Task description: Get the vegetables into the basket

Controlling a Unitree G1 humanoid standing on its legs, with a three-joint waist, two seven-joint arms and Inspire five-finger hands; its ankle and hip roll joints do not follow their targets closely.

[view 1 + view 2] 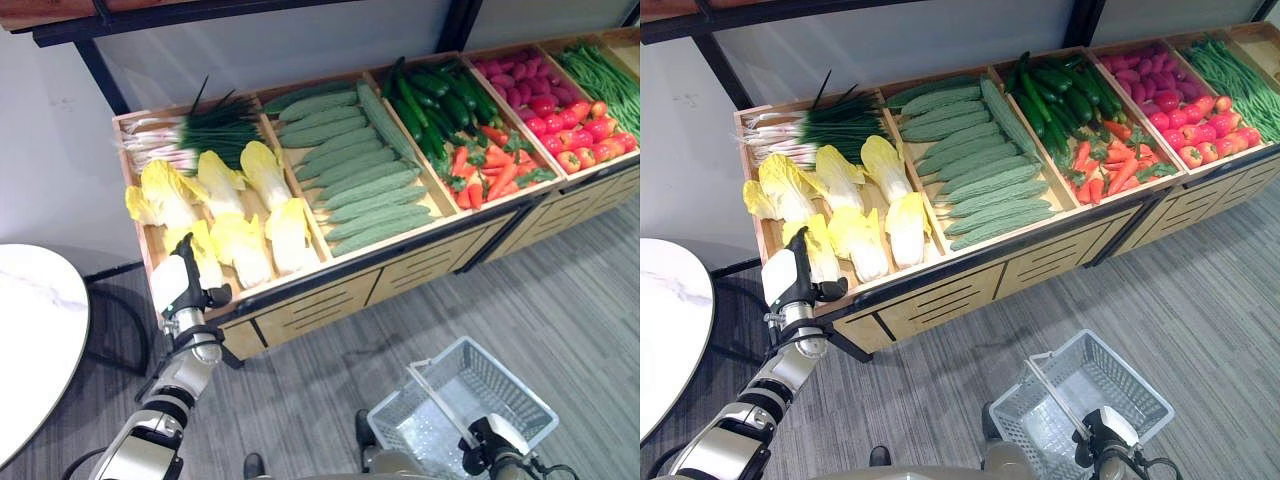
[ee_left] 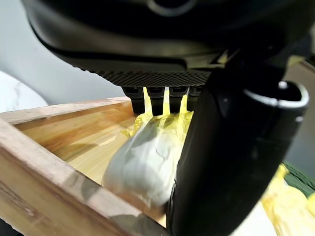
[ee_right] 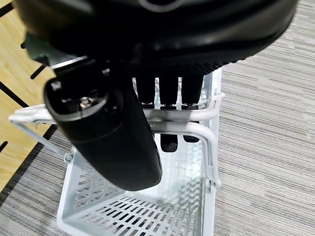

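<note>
left hand (image 1: 186, 283) sits at the bin's 7 o'clock corner, fingers and thumb open around a cabbage (image 2: 147, 162). close firmly on its white base, lift clear of the rim. right hand (image 3: 147, 98) is clenched on the basket's handle (image 3: 194, 129); basket (image 1: 500, 395) is empty.

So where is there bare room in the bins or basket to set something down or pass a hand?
The white basket, held by the right hand, is bare inside. Bare wood shows at the cabbage bin's left front corner, beside the cabbage the left hand reaches. The bitter melon, cucumber and tomato bins are crowded.
</note>
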